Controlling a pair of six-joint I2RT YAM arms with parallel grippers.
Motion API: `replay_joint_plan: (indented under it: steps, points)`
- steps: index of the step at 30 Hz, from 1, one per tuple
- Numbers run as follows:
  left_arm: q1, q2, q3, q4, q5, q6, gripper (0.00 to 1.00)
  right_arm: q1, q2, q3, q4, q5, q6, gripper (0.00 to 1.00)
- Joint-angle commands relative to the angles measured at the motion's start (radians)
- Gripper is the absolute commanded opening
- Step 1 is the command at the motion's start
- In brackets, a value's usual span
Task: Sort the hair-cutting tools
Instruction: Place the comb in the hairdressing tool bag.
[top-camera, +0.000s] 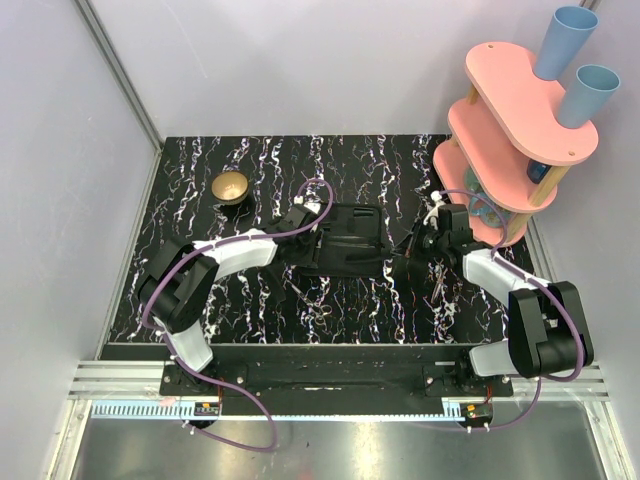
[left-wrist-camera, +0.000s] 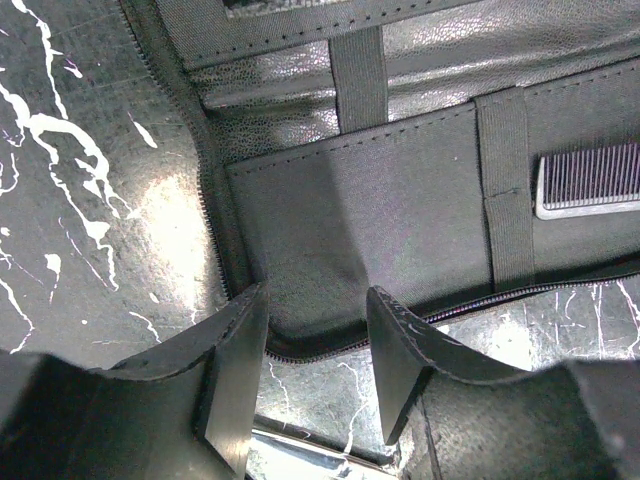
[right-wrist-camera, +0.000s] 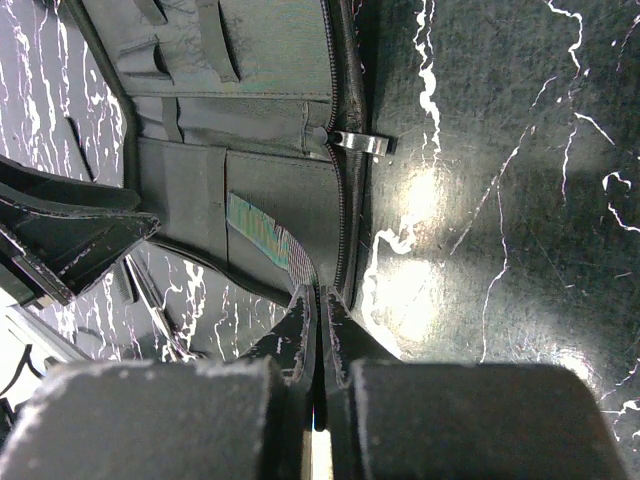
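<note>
The black folding case (top-camera: 350, 245) lies open in the middle of the table. My left gripper (top-camera: 312, 232) is open and empty, its fingers (left-wrist-camera: 240, 350) straddling the case's zipped near edge (left-wrist-camera: 330, 250). My right gripper (top-camera: 405, 250) is shut on a thin metal comb (right-wrist-camera: 262, 232) that reaches over a case pocket beside the zip. The comb's toothed end also shows in the left wrist view (left-wrist-camera: 590, 180). Slim metal scissors (right-wrist-camera: 140, 290) lie on the table by the case in the right wrist view. A shiny blade (left-wrist-camera: 300, 452) shows under my left fingers.
A small brass bowl (top-camera: 231, 187) stands at the back left. A pink tiered shelf (top-camera: 510, 130) with blue cups (top-camera: 565, 40) stands at the back right, close to my right arm. The dark marbled table (top-camera: 200, 170) has walls on the left and behind.
</note>
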Motion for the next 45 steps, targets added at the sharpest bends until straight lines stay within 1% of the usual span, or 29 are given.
replay_joint_plan:
  steps: [1, 16, 20, 21, 29, 32, 35, 38, 42, 45]
  points:
    - [0.016, 0.01, 0.026, -0.074, 0.005, 0.029, 0.49, 0.02, -0.008, -0.026, -0.021, 0.057, -0.052, 0.0]
    - [0.016, 0.03, 0.047, -0.06, 0.063, 0.029, 0.49, 0.052, -0.005, -0.012, -0.062, 0.043, -0.07, 0.0]
    - [0.016, 0.033, 0.05, -0.057, 0.063, 0.032, 0.49, 0.06, 0.041, 0.011, -0.067, 0.045, -0.066, 0.0]
    - [0.016, 0.033, 0.049, -0.055, 0.088, 0.032, 0.49, 0.061, 0.049, 0.017, -0.072, 0.043, -0.061, 0.0]
    - [0.016, 0.042, 0.055, -0.045, 0.113, 0.03, 0.49, 0.067, 0.127, 0.074, -0.101, 0.037, -0.038, 0.0]
    - [0.016, 0.048, 0.058, -0.042, 0.126, 0.03, 0.48, 0.069, 0.157, 0.104, -0.134, 0.022, -0.035, 0.0]
    - [0.016, 0.05, 0.058, -0.042, 0.123, 0.03, 0.48, 0.069, 0.161, 0.134, -0.194, 0.039, -0.035, 0.0]
    - [0.014, 0.05, 0.057, -0.042, 0.11, 0.029, 0.48, 0.068, 0.156, 0.158, -0.262, 0.071, -0.052, 0.0]
    - [0.016, 0.05, 0.058, -0.042, 0.093, 0.029, 0.48, 0.069, 0.157, 0.204, -0.374, 0.153, -0.099, 0.0]
    - [0.016, 0.051, 0.058, -0.043, 0.09, 0.03, 0.48, 0.068, 0.154, 0.223, -0.412, 0.193, -0.136, 0.0]
